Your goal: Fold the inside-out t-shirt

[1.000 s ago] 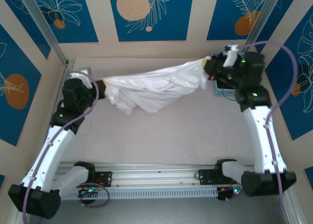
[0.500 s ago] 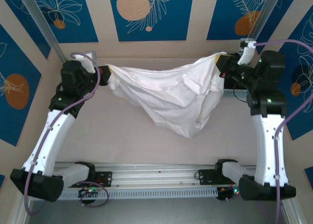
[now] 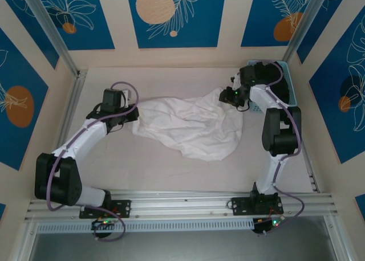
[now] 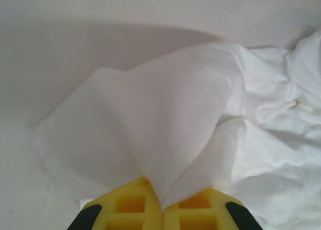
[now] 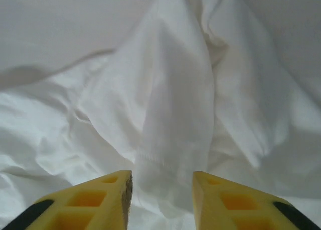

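Spreading out the shirt (image 3: 191, 124) before any fold, judging by the heap: white, wrinkled, slumped across mid-table, running from 9 o'clock to 1 o'clock with a bulge sagging toward 5. Pinched at its 9 o'clock edge by the left gripper (image 4: 161, 190), yellow fingers closed tight on a raised peak of cloth. At its 1 o'clock corner, under the right gripper (image 5: 160, 180): fingers parted, a ridge of fabric lying between them, apparently unsqueezed. Neither sleeves nor hem laid flat; collar not to be made out.

Next, probably: re-grip with the right, draw both corners apart and lower the cloth smooth onto the table (image 3: 171, 170). Calls for even tension and a low, slow pull, or else more bunching.

Beyond the shirt, at 2 o'clock, a pale blue basket (image 3: 290, 81) beside the right arm. No brand, label or legible writing anywhere, and no print to be made out on the cloth. Blue wall panels (image 3: 171, 16) with leaf-and-circle patterns, wordless.
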You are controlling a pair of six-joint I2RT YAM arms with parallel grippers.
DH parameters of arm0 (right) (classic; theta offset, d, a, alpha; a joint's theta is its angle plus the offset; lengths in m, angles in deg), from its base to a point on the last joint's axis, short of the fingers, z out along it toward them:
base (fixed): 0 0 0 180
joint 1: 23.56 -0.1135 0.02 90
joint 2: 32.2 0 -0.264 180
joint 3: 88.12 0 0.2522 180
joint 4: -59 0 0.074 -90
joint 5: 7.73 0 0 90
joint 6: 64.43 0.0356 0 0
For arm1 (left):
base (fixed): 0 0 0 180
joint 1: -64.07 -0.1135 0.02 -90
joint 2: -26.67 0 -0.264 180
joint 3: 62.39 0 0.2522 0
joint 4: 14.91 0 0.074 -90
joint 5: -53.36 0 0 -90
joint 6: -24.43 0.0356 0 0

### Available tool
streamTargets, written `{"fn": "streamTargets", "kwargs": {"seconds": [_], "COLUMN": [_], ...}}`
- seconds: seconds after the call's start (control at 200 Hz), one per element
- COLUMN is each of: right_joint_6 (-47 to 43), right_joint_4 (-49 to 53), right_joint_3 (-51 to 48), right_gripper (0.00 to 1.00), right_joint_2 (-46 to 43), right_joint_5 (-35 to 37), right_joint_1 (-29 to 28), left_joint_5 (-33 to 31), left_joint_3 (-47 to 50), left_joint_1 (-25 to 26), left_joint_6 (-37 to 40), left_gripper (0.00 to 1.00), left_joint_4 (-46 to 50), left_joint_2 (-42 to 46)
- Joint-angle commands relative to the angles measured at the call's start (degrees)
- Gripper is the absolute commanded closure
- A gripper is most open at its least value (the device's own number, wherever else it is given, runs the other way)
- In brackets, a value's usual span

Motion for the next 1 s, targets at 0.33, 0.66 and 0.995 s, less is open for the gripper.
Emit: {"fn": "streamTargets", "kwargs": {"seconds": [0.33,0.66,0.995], "right_joint_6": [-6.0,-7.7,-8.1], "right_joint_4": [1.3,2.3,1.8], "right_joint_3": [-3.3,5.8,2.9], "right_gripper": [0.5,0.53,1.0], "right_joint_2": [0.2,8.8,-9.5], "right_joint_5": [14.1,14.3,10.3], "right_joint_1": [-5.3,-7.3,-3.2], "left_joint_5": [3.8,2.8,-4.5], "left_joint_3": [2.2,2.7,-0.6], "left_joint_1": [-0.3,-0.3,-0.4], "left_joint_6": [-0.8,0.0,0.2], "left_gripper": [1.0,1.0,1.0], "left_joint_4": [-6.1,-5.7,-3.0], "left_joint_2": [0.6,0.8,7.1]}}
